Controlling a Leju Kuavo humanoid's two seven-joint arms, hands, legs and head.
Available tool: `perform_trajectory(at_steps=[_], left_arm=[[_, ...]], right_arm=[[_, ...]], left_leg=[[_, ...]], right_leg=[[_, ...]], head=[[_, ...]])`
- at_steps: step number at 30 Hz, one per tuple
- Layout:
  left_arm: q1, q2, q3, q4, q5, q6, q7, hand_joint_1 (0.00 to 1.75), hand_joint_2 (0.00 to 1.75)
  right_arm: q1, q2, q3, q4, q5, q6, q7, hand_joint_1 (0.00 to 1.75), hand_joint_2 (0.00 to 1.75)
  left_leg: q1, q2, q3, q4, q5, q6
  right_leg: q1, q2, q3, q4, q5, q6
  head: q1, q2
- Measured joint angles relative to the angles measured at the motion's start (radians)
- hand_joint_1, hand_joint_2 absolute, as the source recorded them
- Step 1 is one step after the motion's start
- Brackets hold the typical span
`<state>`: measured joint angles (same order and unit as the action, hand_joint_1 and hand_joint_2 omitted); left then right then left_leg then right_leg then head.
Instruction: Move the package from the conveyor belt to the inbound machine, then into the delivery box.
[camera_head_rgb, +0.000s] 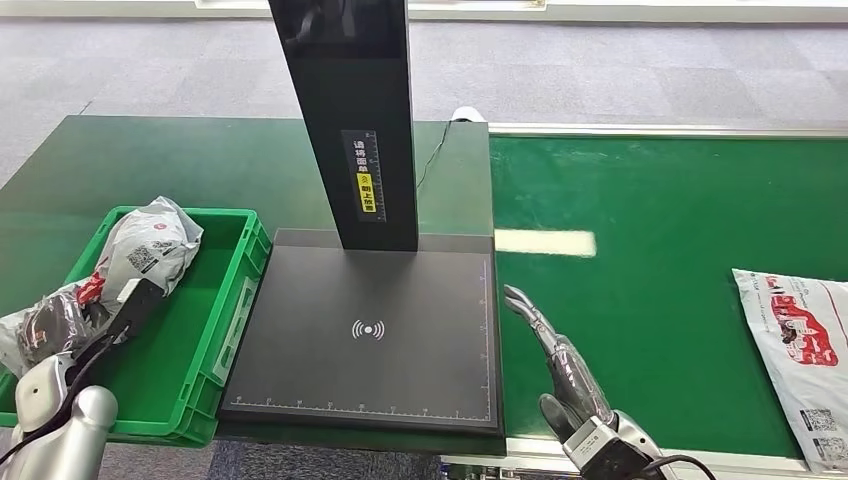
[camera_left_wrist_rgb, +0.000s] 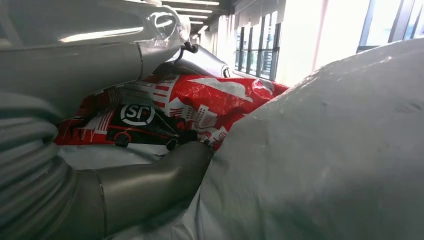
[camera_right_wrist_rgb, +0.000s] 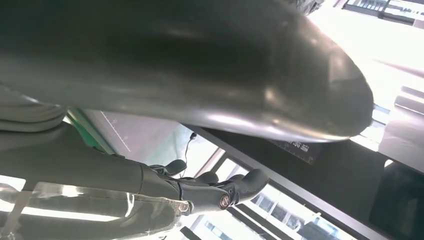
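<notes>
Left hand (camera_head_rgb: 60, 345) grips package (camera_head_rgb: 140, 250) over green box (camera_head_rgb: 215, 330); right hand (camera_head_rgb: 560, 365) open, holding nothing, beside scanner (camera_head_rgb: 370, 340). Second package (camera_head_rgb: 800, 350) on belt (camera_head_rgb: 650, 250).

The package (camera_head_rgb: 150, 245) was crinkled glossy plastic film; the delivery box (camera_head_rgb: 235, 310) hard green plastic; the inbound machine (camera_head_rgb: 370, 340) smooth matt black; the conveyor belt (camera_head_rgb: 660, 230) matt green.

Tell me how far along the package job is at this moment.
No package yet lies in the green delivery box. The left hand holds one package over that box, not yet released. The inbound machine plate is bare. The right hand is open, and a second package waits on the conveyor belt.
</notes>
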<state>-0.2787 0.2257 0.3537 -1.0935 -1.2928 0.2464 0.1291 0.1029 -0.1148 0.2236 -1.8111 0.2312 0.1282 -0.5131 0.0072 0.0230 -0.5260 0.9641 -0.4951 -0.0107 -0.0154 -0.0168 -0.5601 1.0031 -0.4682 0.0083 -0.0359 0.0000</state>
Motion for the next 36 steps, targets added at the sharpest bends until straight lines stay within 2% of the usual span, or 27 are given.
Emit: perform_trajectory(at_steps=[11,12,15,16,20,24,28,36], left_arm=[[-0.02,0.011,0.04,0.057,0.008,-0.012,-0.017,1.75,1.75],[-0.02,0.009,0.041,0.056,0.008,-0.021,-0.023,1.39,1.75],[-0.015,-0.003,0.041,0.034,0.006,-0.037,-0.026,0.08,1.75],[-0.01,-0.009,0.04,0.019,0.008,-0.034,-0.025,0.0,1.75],[0.036,-0.045,0.037,-0.072,0.071,0.033,-0.06,0.0,1.75],[0.098,-0.085,0.009,-0.206,0.234,0.128,-0.178,0.0,1.75],[0.144,-0.11,-0.041,-0.316,0.369,0.183,-0.279,0.0,1.75],[0.174,-0.153,-0.112,-0.434,0.733,0.192,-0.555,0.0,1.75]], right_arm=[[0.0,0.001,0.0,0.002,0.004,0.0,0.0,0.0,0.0],[-0.001,0.001,0.0,0.002,0.005,0.0,0.001,0.0,0.0],[-0.005,0.001,0.0,0.002,0.008,-0.001,0.004,0.0,0.0],[-0.006,0.002,0.0,0.002,0.008,-0.001,0.005,0.0,0.0],[-0.007,0.002,0.0,0.002,0.008,-0.004,0.007,0.0,0.0],[-0.007,0.002,0.0,0.002,0.008,-0.014,0.004,0.0,0.0],[-0.007,0.001,0.001,0.005,0.001,-0.028,-0.008,0.0,0.0],[-0.036,-0.008,0.011,0.022,-0.029,-0.027,-0.013,0.0,0.0]], left_leg=[[0.002,0.007,0.009,-0.007,0.003,-0.007],[0.002,0.007,0.009,-0.007,0.003,-0.007],[0.003,0.007,0.009,-0.008,0.004,-0.008],[0.003,0.007,0.009,-0.008,0.004,-0.008],[0.003,0.007,0.007,-0.007,0.005,-0.009],[0.002,0.006,0.005,-0.006,0.004,-0.008],[0.002,0.006,0.003,-0.006,0.003,-0.007],[0.002,0.005,0.002,-0.006,0.003,-0.007]], right_leg=[[0.002,0.009,0.001,0.0,0.005,-0.008],[0.002,0.01,0.001,0.0,0.005,-0.008],[0.002,0.009,0.001,0.0,0.004,-0.008],[0.003,0.009,0.001,0.0,0.004,-0.009],[0.003,0.009,-0.002,0.0,0.004,-0.008],[0.002,0.008,-0.003,0.0,0.004,-0.008],[0.002,0.008,-0.003,-0.001,0.004,-0.007],[0.002,0.007,-0.003,-0.002,0.004,-0.007]], head=[[0.0,0.0],[0.0,0.0],[0.0,0.0],[0.0,0.0],[0.0,0.0],[0.0,0.0],[0.0,0.0],[0.0,0.0]])
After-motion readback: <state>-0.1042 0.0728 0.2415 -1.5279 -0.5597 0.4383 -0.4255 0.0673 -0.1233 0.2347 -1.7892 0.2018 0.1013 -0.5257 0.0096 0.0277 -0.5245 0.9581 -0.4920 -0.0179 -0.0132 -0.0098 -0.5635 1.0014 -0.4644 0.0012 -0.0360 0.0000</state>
